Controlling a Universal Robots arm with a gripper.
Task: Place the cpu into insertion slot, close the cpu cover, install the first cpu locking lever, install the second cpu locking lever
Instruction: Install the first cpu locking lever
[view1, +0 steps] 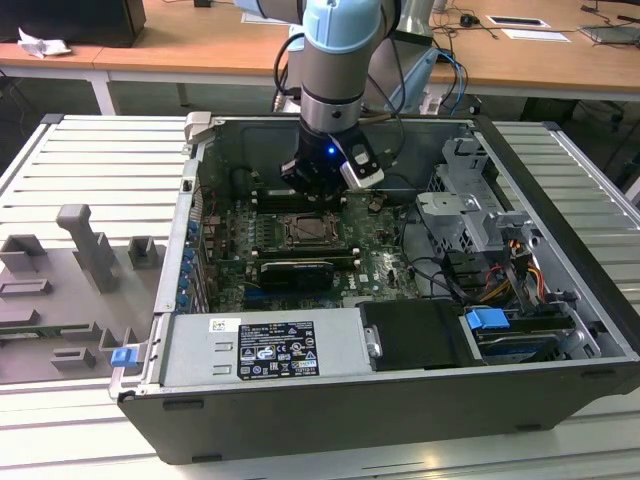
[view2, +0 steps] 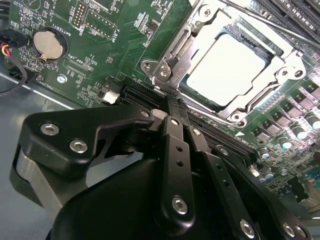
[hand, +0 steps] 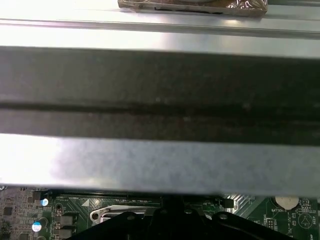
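Beside the square, silver-rimmed insertion slot (view1: 307, 232) on the green motherboard (view2: 100, 45), the black two-fingered gripper (view2: 172, 102) hangs with its fingers drawn together. Nothing is visible between them, and the tips sit just off one corner of the slot. The cpu (view2: 227, 67), a flat, pale silvery square, lies seated in the slot. The cpu cover (view2: 192, 40), a thin silver frame plate, appears to lie down around it.

The work therefore looks to be at the locking levers. A thin steel wire lever (view2: 272, 24) runs along the side of the slot away from the gripper. Doing this well likely means a steady push with closed tips, keeping off the cpu face and the long black memory slots (view2: 142, 92) just beside the slot. Whether either lever is latched I cannot tell.

Around the slot stands an open dark grey computer case (view1: 400, 420), with black cables (view1: 440, 270) crowding the exterior view's right of the slot. The case rests on a pale ribbed metal worktop (view1: 90, 160) that carries grey fixture blocks (view1: 90, 250). Wooden desks (view1: 200, 45) lie beyond.
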